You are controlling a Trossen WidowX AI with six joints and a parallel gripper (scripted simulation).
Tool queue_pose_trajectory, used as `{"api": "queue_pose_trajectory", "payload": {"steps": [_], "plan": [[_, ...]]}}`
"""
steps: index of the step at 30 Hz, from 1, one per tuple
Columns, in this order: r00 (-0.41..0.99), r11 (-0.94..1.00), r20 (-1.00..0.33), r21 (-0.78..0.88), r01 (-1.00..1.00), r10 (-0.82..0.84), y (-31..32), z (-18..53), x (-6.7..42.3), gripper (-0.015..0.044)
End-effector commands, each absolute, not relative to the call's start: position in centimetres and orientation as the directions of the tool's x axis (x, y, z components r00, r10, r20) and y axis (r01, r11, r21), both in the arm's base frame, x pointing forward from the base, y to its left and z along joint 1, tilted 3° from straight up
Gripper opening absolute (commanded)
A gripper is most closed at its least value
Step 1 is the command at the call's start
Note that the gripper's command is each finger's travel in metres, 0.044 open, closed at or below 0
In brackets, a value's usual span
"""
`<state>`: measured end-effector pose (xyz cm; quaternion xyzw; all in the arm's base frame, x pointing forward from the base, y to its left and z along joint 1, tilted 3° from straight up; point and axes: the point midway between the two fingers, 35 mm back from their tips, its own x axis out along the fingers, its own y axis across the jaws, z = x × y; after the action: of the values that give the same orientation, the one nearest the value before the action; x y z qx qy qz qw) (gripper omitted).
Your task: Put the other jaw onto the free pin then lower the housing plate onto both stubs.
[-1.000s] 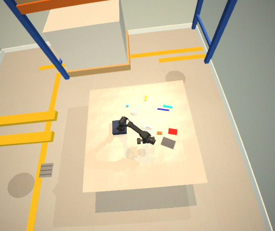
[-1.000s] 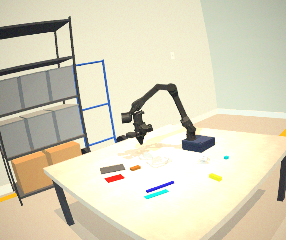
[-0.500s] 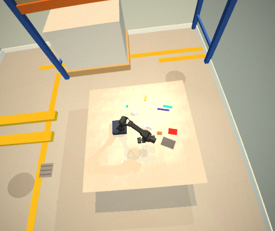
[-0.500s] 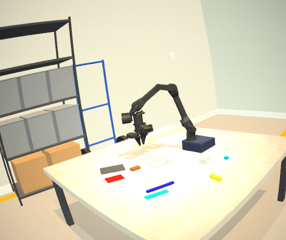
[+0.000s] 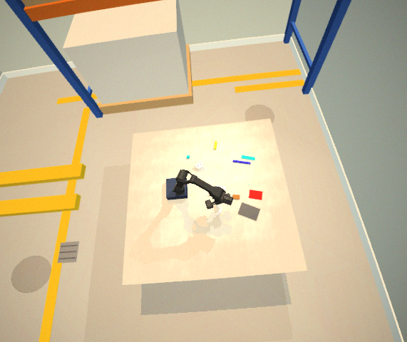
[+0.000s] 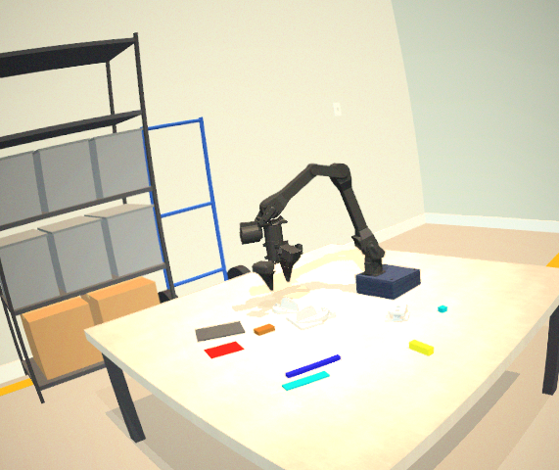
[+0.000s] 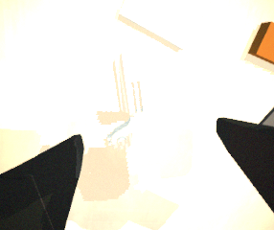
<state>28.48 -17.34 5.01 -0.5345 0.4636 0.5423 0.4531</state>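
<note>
In the wrist view I've got the gripper [image 5: 217,204] [image 6: 280,284] [image 7: 148,128] spread and empty above the table, pale part [image 5: 217,210] [image 6: 285,305] [image 7: 120,128] toward nine o'clock from mid-gap, visible edge two-to-eight, long axis unclear from glare.

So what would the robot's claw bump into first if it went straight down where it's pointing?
Probably the pale, washed-out parts below the open claw, or the table right beside them; the glare makes the depth hard to judge.
</note>
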Motion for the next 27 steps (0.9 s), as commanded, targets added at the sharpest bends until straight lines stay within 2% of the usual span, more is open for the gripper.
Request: {"api": "queue_pose_trajectory", "payload": {"steps": [1,27], "plan": [[-0.027,-0.169,-1.000,0.026,-0.985,0.005,-16.95,2.25,28.14,0.0440],[-0.027,-0.169,-1.000,0.026,-0.985,0.005,-16.90,1.62,28.05,0.0440]]}}
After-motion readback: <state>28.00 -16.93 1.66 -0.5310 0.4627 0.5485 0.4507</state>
